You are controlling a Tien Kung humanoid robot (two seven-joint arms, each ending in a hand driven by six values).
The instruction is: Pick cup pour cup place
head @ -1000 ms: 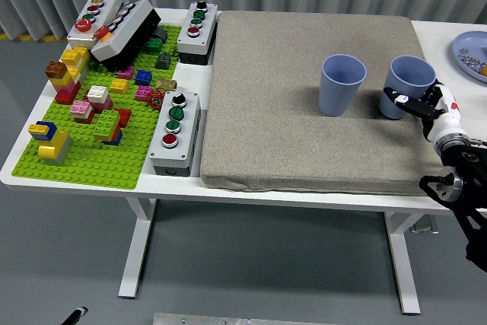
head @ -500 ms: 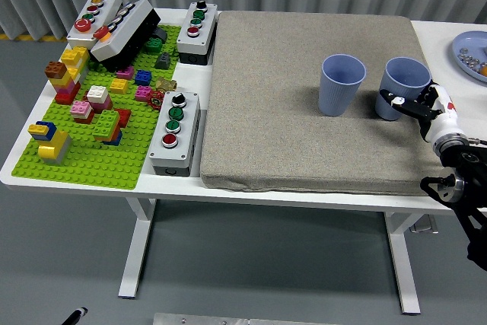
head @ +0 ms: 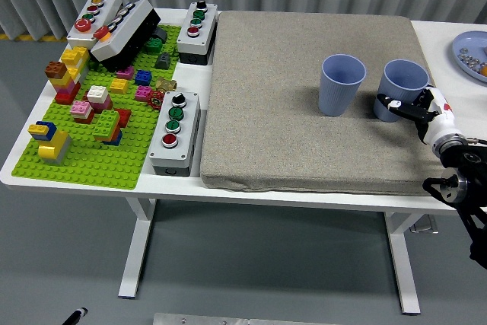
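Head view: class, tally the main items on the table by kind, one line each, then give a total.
Blue cups: 2
Button boxes: 4
Green brick baseplate: 1
Grey mat: 1
Blue plate: 1
Total: 9

Matt plastic-looking cups point(head: 342, 84) on a rough woven cloth mat point(head: 289, 97).

Two blue cups, both upright with open mouths up, on the right half of the grey mat: left cup point(head: 342, 84) standing free, right cup point(head: 404, 87) near it.
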